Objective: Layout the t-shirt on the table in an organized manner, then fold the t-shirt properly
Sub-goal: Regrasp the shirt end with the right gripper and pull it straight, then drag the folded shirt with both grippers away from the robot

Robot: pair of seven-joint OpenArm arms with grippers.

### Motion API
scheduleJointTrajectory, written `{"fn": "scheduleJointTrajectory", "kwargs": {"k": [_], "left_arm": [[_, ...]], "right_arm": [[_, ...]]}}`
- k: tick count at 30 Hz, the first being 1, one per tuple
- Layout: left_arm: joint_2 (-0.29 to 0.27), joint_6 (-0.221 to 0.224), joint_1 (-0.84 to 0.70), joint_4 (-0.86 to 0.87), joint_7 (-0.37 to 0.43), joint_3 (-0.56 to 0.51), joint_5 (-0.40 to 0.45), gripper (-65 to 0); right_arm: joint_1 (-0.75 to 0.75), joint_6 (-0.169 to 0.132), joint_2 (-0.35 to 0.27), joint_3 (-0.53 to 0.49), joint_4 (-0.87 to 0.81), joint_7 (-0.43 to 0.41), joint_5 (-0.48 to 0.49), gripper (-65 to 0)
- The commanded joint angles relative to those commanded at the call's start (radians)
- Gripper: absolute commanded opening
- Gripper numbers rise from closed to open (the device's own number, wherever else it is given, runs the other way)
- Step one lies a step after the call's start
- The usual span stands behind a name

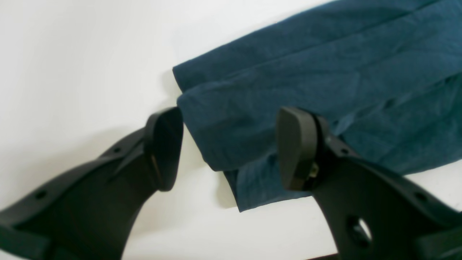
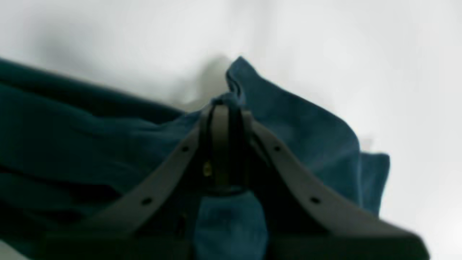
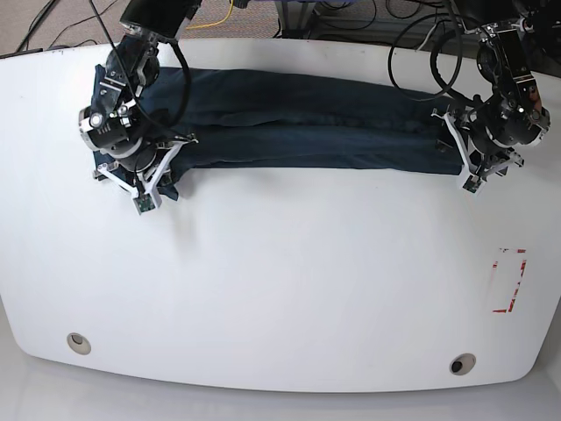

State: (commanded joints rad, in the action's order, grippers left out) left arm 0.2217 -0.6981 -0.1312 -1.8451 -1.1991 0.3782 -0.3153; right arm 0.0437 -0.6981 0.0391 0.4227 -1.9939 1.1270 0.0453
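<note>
The dark navy t-shirt (image 3: 298, 123) lies as a long narrow band across the far part of the white table (image 3: 280, 289). My right gripper (image 3: 162, 171), on the base view's left, is shut on a bunched end of the shirt. In the blurred right wrist view the fingertips (image 2: 225, 108) pinch a raised fold of cloth (image 2: 296, 126). My left gripper (image 3: 456, 156) is at the band's other end. In the left wrist view it (image 1: 231, 148) is open, its two pads apart just above the layered shirt end (image 1: 306, 72), which lies on the table (image 1: 72, 54).
Two round grey grommets (image 3: 78, 342) (image 3: 462, 363) sit near the table's front edge. A red tape rectangle (image 3: 508, 281) is at the right. Cables (image 3: 421, 35) and arm bases stand behind the far edge.
</note>
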Motion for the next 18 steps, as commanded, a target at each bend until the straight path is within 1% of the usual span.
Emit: {"fn": "scheduleJointTrajectory", "kwargs": {"k": [2, 3, 9, 12, 18], "left_arm": [[0.0, 0.0, 0.0, 0.0, 0.0, 0.0, 0.0, -26.5], [0.0, 0.0, 0.002, 0.0, 0.0, 0.0, 0.0, -26.5], [0.0, 0.0, 0.003, 0.0, 0.0, -0.002, 0.0, -26.5], [0.0, 0.0, 0.003, 0.0, 0.0, -0.002, 0.0, -26.5], [0.0, 0.0, 0.003, 0.0, 0.0, -0.002, 0.0, -26.5]], "right_arm": [[0.014, 0.0, 0.005, -0.002, -0.035, 0.035, 0.003, -64.7], [0.018, 0.0, 0.005, 0.0, -0.04, 0.051, 0.021, -64.7], [0.084, 0.0, -0.005, 0.02, -0.041, 0.103, 0.17, -64.8], [0.129, 0.0, -0.005, 0.038, -0.041, 0.118, 0.233, -64.8], [0.215, 0.0, -0.005, 0.061, -0.041, 0.117, 0.327, -64.7]]}}
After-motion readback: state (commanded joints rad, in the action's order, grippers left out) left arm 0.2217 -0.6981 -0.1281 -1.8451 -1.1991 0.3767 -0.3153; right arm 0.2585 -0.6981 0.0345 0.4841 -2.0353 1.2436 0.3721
